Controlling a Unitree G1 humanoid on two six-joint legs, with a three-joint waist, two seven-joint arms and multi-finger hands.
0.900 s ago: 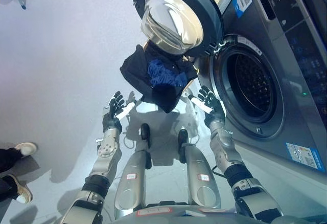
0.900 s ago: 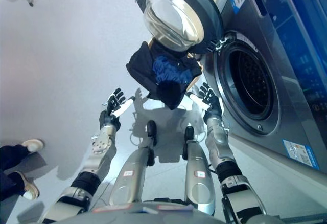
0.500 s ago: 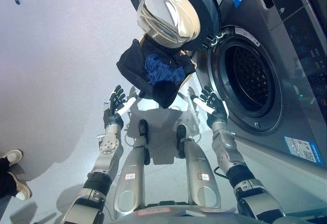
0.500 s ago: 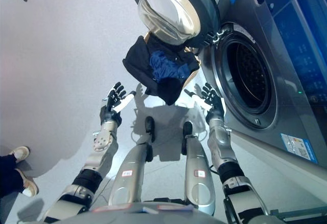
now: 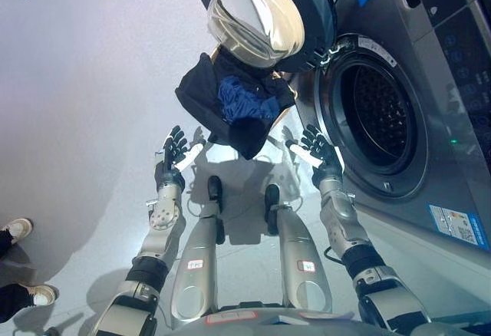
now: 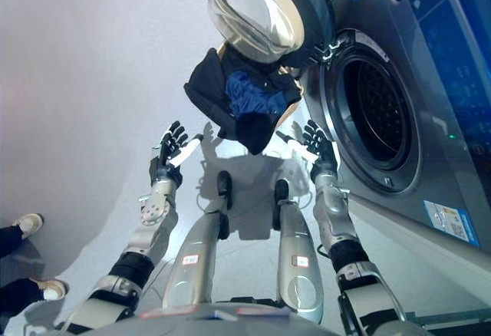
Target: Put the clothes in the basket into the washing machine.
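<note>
A basket (image 5: 285, 89) heaped with dark clothes (image 5: 211, 98) and a blue garment (image 5: 242, 100) stands on the floor under the open washer door (image 5: 265, 15). The washing machine (image 5: 430, 121) is at the right, its dark drum (image 5: 377, 115) open and empty as far as I can see. My left hand (image 5: 172, 156) is open, raised just left of the clothes. My right hand (image 5: 316, 150) is open between the clothes and the drum opening. Neither hand touches the clothes.
A person's shoes (image 5: 15, 230) show at the lower left edge on the grey floor (image 5: 77, 106). The open door hangs over the basket.
The view has shifted slightly. Both hands stay open beside the clothes. The person's shoes at the lower left have moved apart.
</note>
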